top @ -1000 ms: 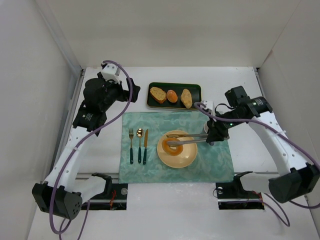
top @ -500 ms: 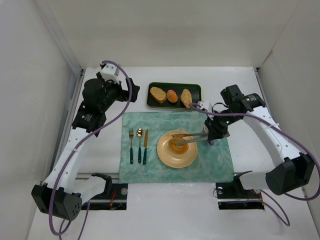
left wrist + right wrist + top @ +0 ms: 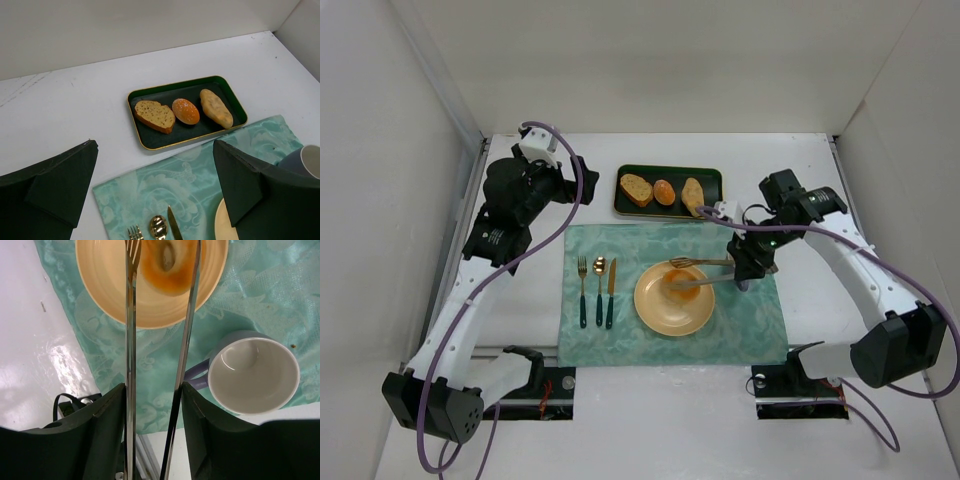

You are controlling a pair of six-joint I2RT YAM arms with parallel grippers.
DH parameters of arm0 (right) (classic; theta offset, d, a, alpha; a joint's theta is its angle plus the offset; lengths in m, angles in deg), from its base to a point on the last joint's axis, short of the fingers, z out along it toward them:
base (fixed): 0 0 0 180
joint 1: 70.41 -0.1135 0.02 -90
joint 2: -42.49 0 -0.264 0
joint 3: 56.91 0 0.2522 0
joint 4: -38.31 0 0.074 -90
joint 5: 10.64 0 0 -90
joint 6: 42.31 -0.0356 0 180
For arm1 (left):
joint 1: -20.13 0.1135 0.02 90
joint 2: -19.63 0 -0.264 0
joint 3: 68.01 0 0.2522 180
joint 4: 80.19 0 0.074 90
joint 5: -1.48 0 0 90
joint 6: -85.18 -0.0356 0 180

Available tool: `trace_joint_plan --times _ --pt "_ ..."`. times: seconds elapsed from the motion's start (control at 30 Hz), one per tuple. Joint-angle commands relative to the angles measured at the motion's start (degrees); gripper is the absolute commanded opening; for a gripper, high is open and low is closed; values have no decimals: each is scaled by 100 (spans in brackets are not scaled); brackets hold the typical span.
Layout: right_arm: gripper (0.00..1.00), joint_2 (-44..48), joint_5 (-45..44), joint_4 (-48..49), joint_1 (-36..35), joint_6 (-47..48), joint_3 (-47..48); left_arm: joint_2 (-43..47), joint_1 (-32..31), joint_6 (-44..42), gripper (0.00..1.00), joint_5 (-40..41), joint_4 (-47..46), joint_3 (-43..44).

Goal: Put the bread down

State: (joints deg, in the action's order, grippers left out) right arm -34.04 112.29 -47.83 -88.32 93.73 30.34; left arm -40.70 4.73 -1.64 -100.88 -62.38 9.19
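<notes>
The right tool [image 3: 152, 387] is clamped on the two arms of slim metal tongs [image 3: 131, 340], its dark fingers pressing them from either side. The tongs' arms reach out over the bread [image 3: 167, 262], one along each flank; whether they pinch it I cannot tell. The bread is a small ring, golden orange-brown with a darker hollow at its centre, somewhat blurred in the wrist view, and it sits on the round, glossy cream-yellow plate [image 3: 100, 285]. Just beside the plate stands a smooth mug [image 3: 253, 376], white inside. Both rest on a teal placemat [image 3: 240, 305] with a woven leaf pattern, laid on the white bench [image 3: 30, 340]. The left tool [image 3: 154, 145] hangs with its fingers spread wide and nothing between them, to the left of a dark green tray [image 3: 235, 100] bearing a toasted slice [image 3: 155, 115], a round roll [image 3: 185, 111] and an oval roll [image 3: 216, 108].
</notes>
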Motion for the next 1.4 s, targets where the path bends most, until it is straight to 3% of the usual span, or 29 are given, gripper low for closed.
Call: trace_joint_plan --times 0.0,0.23,0.53,0.9,1.0,1.17,1.37 --pt "52 51 73 172 -55 -25 -2 171 -16 -72 100 23 -300 11" --pt "53 164 73 294 -55 -25 68 171 -16 -72 100 23 -300 11" --pt "53 270 73 1005 -55 -709 621 171 -16 -72 100 23 -300 11" --pt "52 -230 -67 3342 173 -2406 1087 171 -16 -72 100 23 -300 11" --pt "52 -292 -418 3808 507 -2836 1018 171 -16 -72 100 23 -300 11" --pt "52 -134 -682 4205 1778 -3057 676 171 -16 -72 100 -29 -300 11" --pt "52 -81 -630 4153 3292 -2215 324 224 -16 -72 100 -30 -300 11"
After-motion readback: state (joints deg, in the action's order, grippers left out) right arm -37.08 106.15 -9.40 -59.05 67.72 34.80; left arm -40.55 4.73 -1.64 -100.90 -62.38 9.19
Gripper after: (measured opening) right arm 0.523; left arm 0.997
